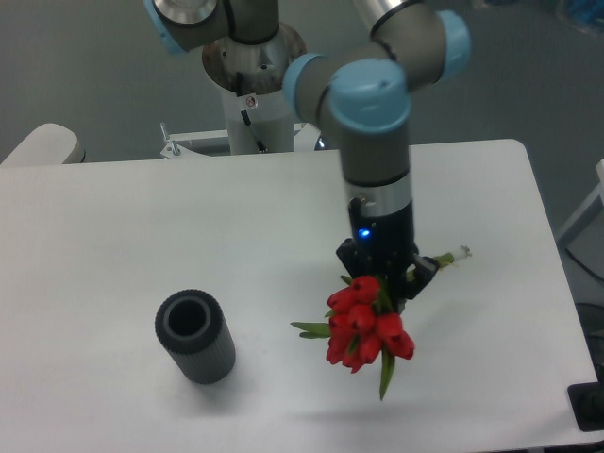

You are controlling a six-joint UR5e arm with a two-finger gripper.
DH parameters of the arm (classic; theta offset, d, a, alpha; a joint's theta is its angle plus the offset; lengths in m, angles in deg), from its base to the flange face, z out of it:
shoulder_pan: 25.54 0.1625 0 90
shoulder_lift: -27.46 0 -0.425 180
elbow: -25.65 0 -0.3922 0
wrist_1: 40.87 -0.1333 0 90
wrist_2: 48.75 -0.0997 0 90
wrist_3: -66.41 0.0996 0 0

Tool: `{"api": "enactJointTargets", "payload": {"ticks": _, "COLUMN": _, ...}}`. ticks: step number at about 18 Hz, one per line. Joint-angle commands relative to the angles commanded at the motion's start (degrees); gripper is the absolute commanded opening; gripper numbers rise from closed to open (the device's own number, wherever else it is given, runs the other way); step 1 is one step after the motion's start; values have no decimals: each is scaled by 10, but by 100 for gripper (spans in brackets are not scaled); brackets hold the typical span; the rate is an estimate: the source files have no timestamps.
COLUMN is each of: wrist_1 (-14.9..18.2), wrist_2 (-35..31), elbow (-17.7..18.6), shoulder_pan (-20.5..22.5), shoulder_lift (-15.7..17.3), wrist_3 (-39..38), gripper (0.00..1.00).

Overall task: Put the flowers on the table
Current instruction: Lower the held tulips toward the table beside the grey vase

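I see the gripper (381, 279) clamped on the flowers (364, 324) at the stems, buds pointing toward the camera, stem ends sticking out to the right. The bunch sits low over the table (113, 236); contact unclear. A dark ribbed cylinder (194, 336) stands well left.

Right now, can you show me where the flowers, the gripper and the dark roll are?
flowers (363, 332), fixed camera, on the red buds.
gripper (385, 286), fixed camera, between its fingertips, at the stems it holds.
dark roll (196, 340), fixed camera, on its ribbed side.
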Motion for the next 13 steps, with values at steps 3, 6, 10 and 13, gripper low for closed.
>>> {"api": "enactJointTargets", "payload": {"ticks": 3, "wrist_1": -1, "wrist_2": -61, "elbow": 28, "shoulder_pan": -15, "shoulder_lift": -8, "wrist_3": -5, "gripper": 22}}
{"api": "enactJointTargets", "payload": {"ticks": 6, "wrist_1": -2, "wrist_2": -81, "elbow": 51, "shoulder_pan": -16, "shoulder_lift": -16, "wrist_3": -8, "gripper": 22}}
{"api": "enactJointTargets", "payload": {"ticks": 10, "wrist_1": -2, "wrist_2": -78, "elbow": 59, "shoulder_pan": -14, "shoulder_lift": -42, "wrist_3": -19, "gripper": 22}}
{"api": "enactJointTargets", "payload": {"ticks": 13, "wrist_1": -1, "wrist_2": -73, "elbow": 59, "shoulder_pan": -10, "shoulder_lift": -68, "wrist_3": -12, "gripper": 22}}
